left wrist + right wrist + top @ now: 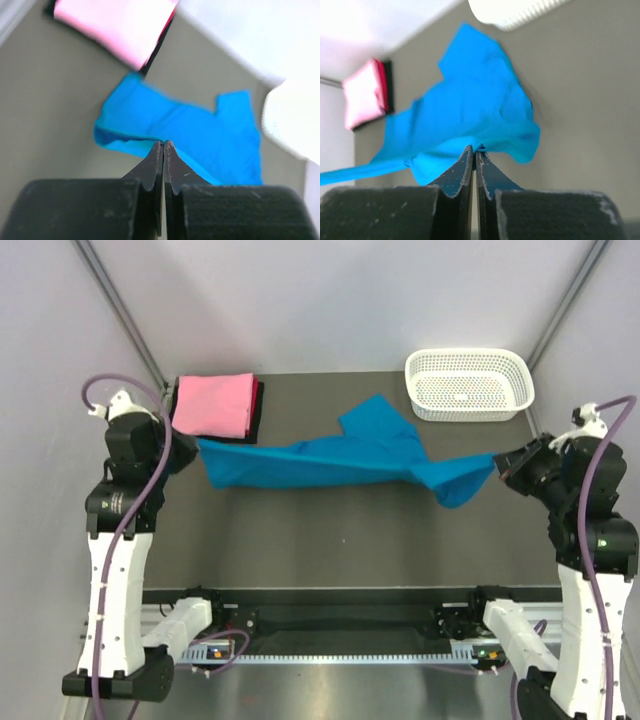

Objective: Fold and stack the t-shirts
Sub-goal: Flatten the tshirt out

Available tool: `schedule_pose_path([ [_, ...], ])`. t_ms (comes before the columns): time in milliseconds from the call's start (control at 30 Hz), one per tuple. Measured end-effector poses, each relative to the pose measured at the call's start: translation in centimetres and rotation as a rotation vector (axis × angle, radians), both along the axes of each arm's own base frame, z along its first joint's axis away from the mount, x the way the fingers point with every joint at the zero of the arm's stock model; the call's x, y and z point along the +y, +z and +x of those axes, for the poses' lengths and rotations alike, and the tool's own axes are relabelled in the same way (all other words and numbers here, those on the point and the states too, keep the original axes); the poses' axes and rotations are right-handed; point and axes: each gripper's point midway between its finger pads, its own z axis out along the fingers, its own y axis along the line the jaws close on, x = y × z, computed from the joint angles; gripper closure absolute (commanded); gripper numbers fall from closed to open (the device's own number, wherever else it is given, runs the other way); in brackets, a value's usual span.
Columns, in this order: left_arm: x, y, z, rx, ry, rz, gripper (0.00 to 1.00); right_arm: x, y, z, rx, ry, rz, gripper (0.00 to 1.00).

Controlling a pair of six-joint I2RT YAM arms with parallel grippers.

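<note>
Three shirts (213,405) lie stacked — left gripper (164,143) and right gripper (473,149) pinch one turquoise t-shirt (340,455).

Beyond the left pincer (164,145) the pink shirt (117,25) is a blur clipped at the top, the dark shirt (160,40) under it shows only a sliver, the white basket (292,122) off to the pincer's right smears out of view, and the turquoise shirt (200,135) loses its pinched hem between the clamped tips.
</note>
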Motion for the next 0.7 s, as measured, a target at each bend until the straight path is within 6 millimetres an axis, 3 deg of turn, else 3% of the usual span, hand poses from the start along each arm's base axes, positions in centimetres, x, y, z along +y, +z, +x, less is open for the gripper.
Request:
schedule_pose_path([
  [67, 0.2, 2.5, 1.2, -0.07, 0.01, 0.002, 1.0, 0.2, 1.4, 1.2, -0.049, 0.018, 0.002, 1.0],
  [133, 0.3, 2.4, 1.4, -0.078, 0.017, 0.005, 1.0, 0.8, 0.0, 2.2, -0.029, 0.049, 0.018, 1.0],
  [167, 0.3, 1.7, 1.4, -0.075, 0.017, 0.005, 1.0, 1.0, -1.9, 2.6, 0.01, 0.064, 0.031, 1.0],
  [233, 0.1, -1.2, 0.8, -0.021, 0.009, 0.003, 1.0, 1.4, -6.8, 2.7, 0.113, 0.081, 0.052, 1.0],
  [300, -0.1, -5.7, -0.2, 0.064, -0.006, -0.002, 1.0, 1.7, -12.6, 1.9, 0.247, 0.088, 0.079, 1.0],
  [367, -0.8, -9.9, -1.2, 0.156, -0.035, -0.021, 1.0, 2.2, -18.2, 0.2, 0.387, 0.089, 0.114, 1.0],
  [433, -1.5, -13.8, -2.2, 0.249, -0.067, -0.045, 1.0, 2.6, -22.2, -1.2, 0.478, 0.091, 0.142, 1.0],
  [500, -2.0, -16.9, -3.0, 0.331, -0.09, -0.067, 1.0, 3.0, -25.0, -2.2, 0.545, 0.093, 0.167, 0.98],
  [567, -2.4, -19.5, -3.8, 0.407, -0.104, -0.083, 1.0, 3.2, -26.9, -2.6, 0.587, 0.084, 0.187, 0.85],
  [633, -2.5, -20.6, -4.1, 0.444, -0.11, -0.089, 1.0, 3.2, -27.9, -2.2, 0.598, 0.072, 0.194, 0.7],
  [700, -2.6, -20.8, -3.7, 0.446, -0.115, -0.091, 1.0, 3.0, -28.3, -1.6, 0.59, 0.058, 0.194, 0.66],
])
